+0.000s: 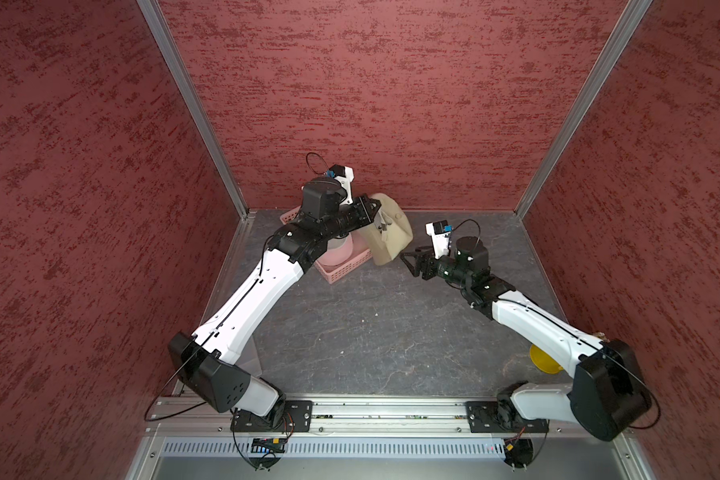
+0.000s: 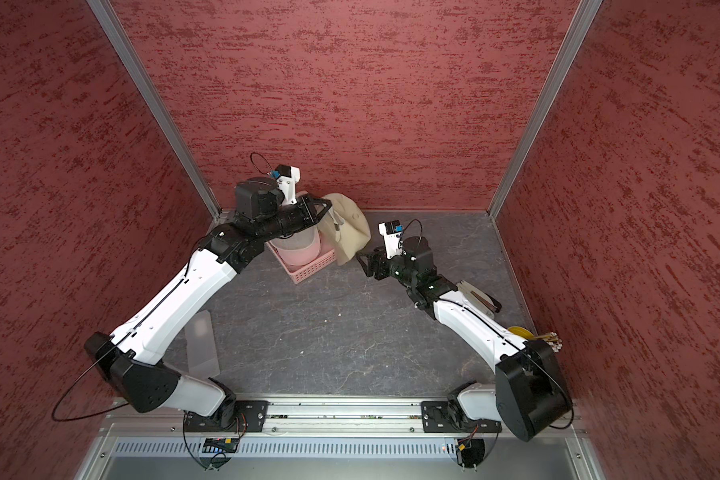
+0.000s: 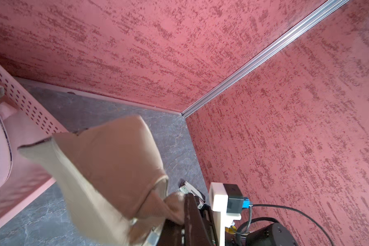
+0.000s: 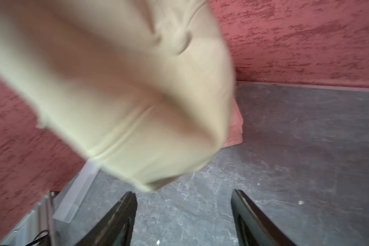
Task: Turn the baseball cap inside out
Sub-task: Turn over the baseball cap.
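The beige baseball cap (image 1: 387, 232) (image 2: 348, 232) hangs crumpled in the air at the back of the table, next to the pink basket. My left gripper (image 1: 375, 208) (image 2: 325, 208) is shut on a fold of its fabric, and the left wrist view shows the cap (image 3: 107, 166) bunched against the gripper (image 3: 185, 198). My right gripper (image 1: 408, 259) (image 2: 364, 259) is open just below the cap's lower right edge, apart from it. In the right wrist view the cap (image 4: 126, 85) hangs blurred above the spread gripper (image 4: 183, 196), with bare table between the fingers.
A pink perforated basket (image 1: 341, 270) holding a pink and white item (image 1: 337, 253) stands back left under my left arm. A clear plastic piece (image 2: 202, 345) lies front left. A stapler (image 2: 479, 297), a yellow dish (image 1: 543, 359) and sticks (image 2: 551, 338) lie under my right arm.
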`<state>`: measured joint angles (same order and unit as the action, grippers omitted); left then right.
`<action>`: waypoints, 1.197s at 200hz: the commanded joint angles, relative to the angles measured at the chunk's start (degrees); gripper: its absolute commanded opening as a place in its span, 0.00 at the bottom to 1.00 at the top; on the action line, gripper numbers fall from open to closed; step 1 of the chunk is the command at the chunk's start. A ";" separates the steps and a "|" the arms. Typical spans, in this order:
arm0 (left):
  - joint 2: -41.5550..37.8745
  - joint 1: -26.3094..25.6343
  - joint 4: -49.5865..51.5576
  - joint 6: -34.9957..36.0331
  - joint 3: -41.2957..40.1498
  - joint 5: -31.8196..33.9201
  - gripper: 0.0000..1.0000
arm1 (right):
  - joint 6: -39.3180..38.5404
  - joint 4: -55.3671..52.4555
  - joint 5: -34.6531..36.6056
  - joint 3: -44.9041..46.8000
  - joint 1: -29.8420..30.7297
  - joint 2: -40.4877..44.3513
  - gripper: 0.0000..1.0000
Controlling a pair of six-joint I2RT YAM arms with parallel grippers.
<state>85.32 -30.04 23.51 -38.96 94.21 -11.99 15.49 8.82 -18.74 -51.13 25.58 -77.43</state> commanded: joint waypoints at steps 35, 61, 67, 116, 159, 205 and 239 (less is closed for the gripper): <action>1.10 -1.33 -0.63 1.23 2.11 1.40 0.00 | 3.04 8.57 -1.25 -0.68 -0.12 -2.28 0.84; 1.18 -1.01 0.53 1.81 2.87 4.32 0.00 | 1.86 1.21 1.42 -1.08 -0.10 0.44 0.84; 1.11 -0.81 0.24 1.34 2.57 4.86 0.00 | 1.41 -0.55 1.55 -1.22 -0.16 1.32 0.84; -0.28 -1.61 -4.10 -1.77 -0.35 6.23 0.00 | 0.33 2.51 -8.31 1.28 0.37 3.18 0.85; -1.94 -4.30 -4.85 -1.95 -1.02 5.71 0.00 | -1.60 3.31 -3.56 -1.62 -0.62 -0.99 0.83; -2.35 -4.59 -4.59 -1.89 -1.18 5.31 0.00 | 3.45 9.29 -6.53 -4.78 -1.00 -7.63 0.66; -2.19 -4.50 -4.18 -2.00 -1.08 5.52 0.00 | 9.38 16.42 -9.37 -2.63 -0.64 -9.68 0.74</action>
<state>84.40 -34.57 21.78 -40.71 93.19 -6.48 20.03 17.74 -25.36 -53.74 24.91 -86.67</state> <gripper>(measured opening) 0.060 0.716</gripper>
